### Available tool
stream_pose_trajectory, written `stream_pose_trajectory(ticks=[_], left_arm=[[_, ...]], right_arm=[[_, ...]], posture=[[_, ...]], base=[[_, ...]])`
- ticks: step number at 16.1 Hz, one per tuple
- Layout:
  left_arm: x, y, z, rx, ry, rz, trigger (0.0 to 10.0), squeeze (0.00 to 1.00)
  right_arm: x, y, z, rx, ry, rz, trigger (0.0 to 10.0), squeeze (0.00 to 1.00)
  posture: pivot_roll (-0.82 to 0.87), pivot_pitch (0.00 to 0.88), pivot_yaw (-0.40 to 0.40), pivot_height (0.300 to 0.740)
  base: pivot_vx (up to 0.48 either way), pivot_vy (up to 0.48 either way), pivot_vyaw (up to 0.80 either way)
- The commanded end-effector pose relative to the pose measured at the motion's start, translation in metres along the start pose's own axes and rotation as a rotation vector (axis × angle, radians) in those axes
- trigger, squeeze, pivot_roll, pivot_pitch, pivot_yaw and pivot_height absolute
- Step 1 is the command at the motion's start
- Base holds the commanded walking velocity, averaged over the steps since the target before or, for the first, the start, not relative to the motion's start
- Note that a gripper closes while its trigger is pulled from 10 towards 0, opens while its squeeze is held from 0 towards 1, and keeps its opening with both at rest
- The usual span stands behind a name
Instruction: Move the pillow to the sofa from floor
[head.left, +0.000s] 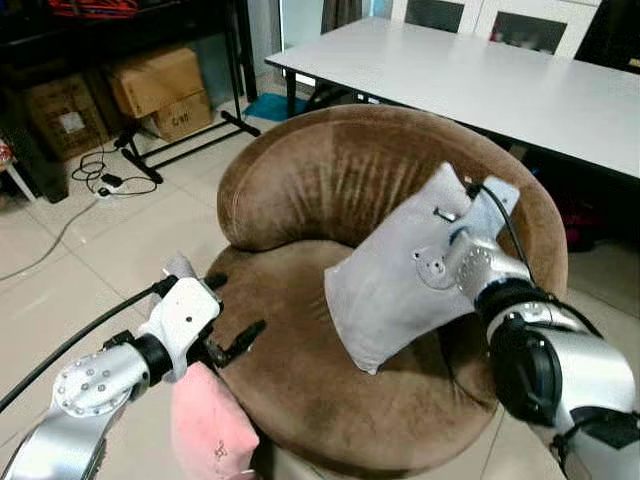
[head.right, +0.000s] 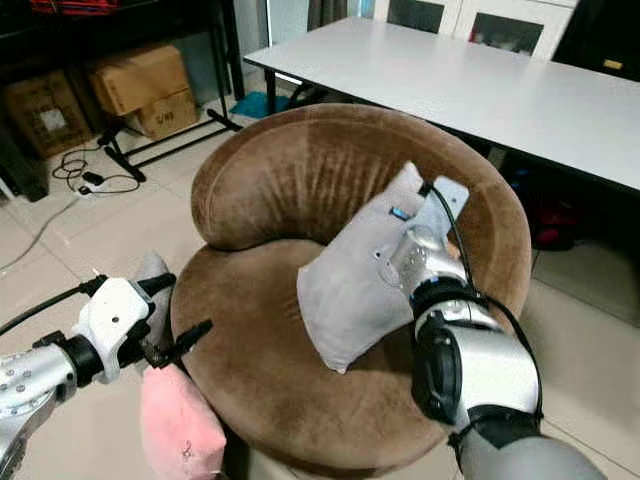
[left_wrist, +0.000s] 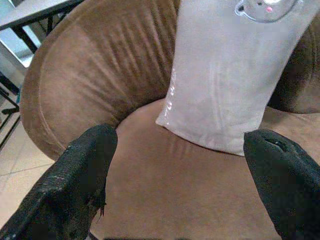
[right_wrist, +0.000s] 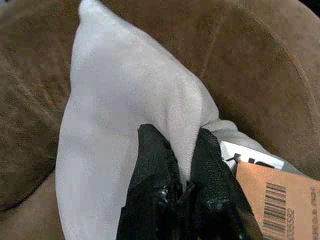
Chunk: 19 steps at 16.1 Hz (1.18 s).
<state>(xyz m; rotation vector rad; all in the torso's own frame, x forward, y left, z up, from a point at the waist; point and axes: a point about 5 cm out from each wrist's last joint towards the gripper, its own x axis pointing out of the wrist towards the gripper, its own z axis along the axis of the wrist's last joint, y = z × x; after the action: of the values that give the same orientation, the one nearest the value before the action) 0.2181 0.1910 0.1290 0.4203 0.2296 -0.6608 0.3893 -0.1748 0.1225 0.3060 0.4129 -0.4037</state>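
The grey pillow (head.left: 400, 272) already hangs over the brown sofa (head.left: 300, 180) seat, its corner pinched in the right gripper (right_wrist: 182, 165) at about three o'clock, so only letting go remains, while the left gripper (left_wrist: 185, 180) waits spread wide at seven o'clock.

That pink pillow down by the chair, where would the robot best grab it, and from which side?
Probably its upper corner, from above. The pink pillow stands on end against the front of the brown sofa, its top just under the open left gripper. That soft corner should bunch between the fingers, much as the right gripper pinches the grey pillow.
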Motion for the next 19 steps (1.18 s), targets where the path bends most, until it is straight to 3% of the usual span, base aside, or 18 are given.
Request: stream_pose_trajectory(ticks=[1, 2, 4, 8, 10, 13, 14, 15, 16, 19], left_arm=[[-0.002, 0.000, 0.002, 0.008, 0.000, -0.012, 10.0, 0.00], [-0.002, 0.000, 0.002, 0.008, 0.000, -0.011, 10.0, 0.00], [-0.001, 0.002, 0.004, 0.005, -0.013, 0.008, 10.0, 0.00], [-0.001, 0.007, 0.006, -0.005, -0.035, 0.087, 10.0, 0.00], [0.001, 0.012, 0.006, -0.037, -0.038, 0.180, 10.0, 0.00], [0.004, 0.013, 0.007, -0.068, -0.054, 0.327, 10.0, 0.00], [0.003, 0.018, 0.004, -0.091, -0.046, 0.499, 10.0, 0.00], [0.002, 0.019, 0.003, -0.108, -0.042, 0.536, 10.0, 0.00], [0.001, 0.021, 0.000, -0.134, -0.024, 0.600, 10.0, 0.00], [0.001, 0.018, 0.002, -0.124, -0.025, 0.633, 10.0, 0.00]], right_arm=[[-0.001, 0.006, 0.021, -0.003, -0.078, 0.003, 10.0, 0.61], [-0.001, 0.007, 0.022, 0.004, -0.081, 0.008, 10.0, 1.00], [-0.004, 0.020, 0.028, 0.089, -0.073, 0.149, 10.0, 1.00], [-0.001, 0.009, 0.041, 0.026, -0.137, 0.134, 10.0, 1.00], [-0.001, 0.007, 0.051, 0.092, -0.167, 0.226, 10.0, 0.00], [-0.004, 0.002, 0.055, 0.076, -0.256, 0.328, 10.0, 0.00], [-0.012, -0.001, 0.044, -0.027, -0.317, 0.417, 10.0, 0.00], [-0.017, -0.002, 0.038, -0.066, -0.329, 0.441, 10.0, 0.00], [-0.033, -0.005, 0.024, -0.127, -0.352, 0.497, 10.0, 0.00], [-0.079, -0.007, -0.007, -0.187, -0.373, 0.577, 10.0, 0.00]], posture=[[0.01, 0.000, -0.027, 0.740], [0.01, 0.000, -0.030, 0.740], [0.01, 0.000, -0.032, 0.740], [0.02, 0.000, -0.037, 0.740], [0.00, 0.000, -0.032, 0.740], [0.00, 0.000, -0.031, 0.740], [-0.01, 0.000, -0.037, 0.740], [-0.01, 0.000, -0.037, 0.740], [-0.01, 0.000, -0.038, 0.740], [-0.03, 0.000, -0.029, 0.740]], base=[[0.000, 0.000, 0.00], [0.000, 0.000, 0.00], [0.000, 0.000, 0.00], [0.000, 0.000, 0.00], [0.000, 0.000, 0.00], [0.000, 0.000, 0.00], [0.000, 0.000, 0.00], [0.000, 0.000, 0.00], [0.000, 0.000, 0.00], [-0.169, 0.000, 0.00]])
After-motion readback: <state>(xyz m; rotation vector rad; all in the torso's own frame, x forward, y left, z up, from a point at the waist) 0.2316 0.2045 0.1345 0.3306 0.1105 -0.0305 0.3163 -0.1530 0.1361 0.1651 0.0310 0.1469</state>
